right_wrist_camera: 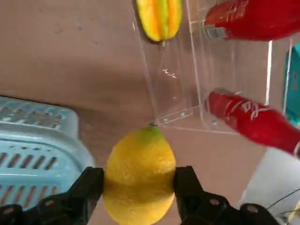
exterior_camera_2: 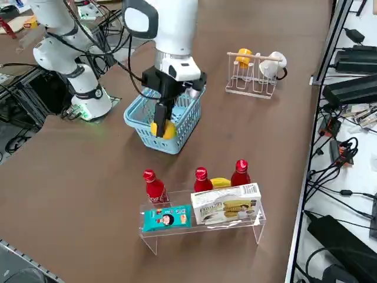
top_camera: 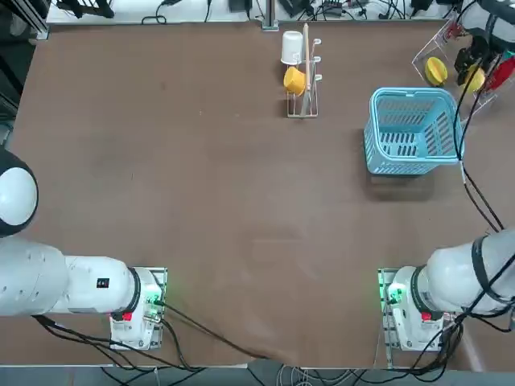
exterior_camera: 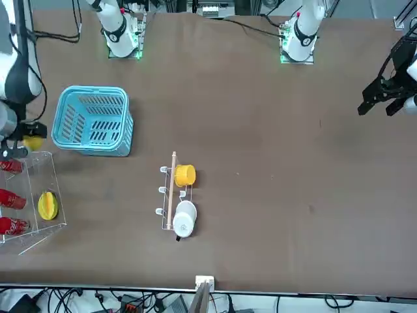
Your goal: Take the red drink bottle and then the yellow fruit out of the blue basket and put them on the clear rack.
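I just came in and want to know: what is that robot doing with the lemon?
The right gripper holds a small round yellow fruit between its fingers, near the light blue slotted basket, which looks empty. The clear acrylic rack holds three red bottles and another yellow fruit. The lemon seems headed for the basket.

- cup stand (top_camera: pixel 303 80) near table's (top_camera: pixel 201 201) far edge, well apart from everything else
- white cup (top_camera: pixel 291 47) and yellow cup (top_camera: pixel 294 80) hang on its pegs, side by side
- blue snack pack (exterior_camera_2: pixel 166 219) and cream box (exterior_camera_2: pixel 226 204) stand side by side
- striped yellow fruit (exterior_camera: pixel 47 205) lies near two red bottles (exterior_camera: pixel 12 199)
- cables (exterior_camera_2: pixel 347 141) past table's edge
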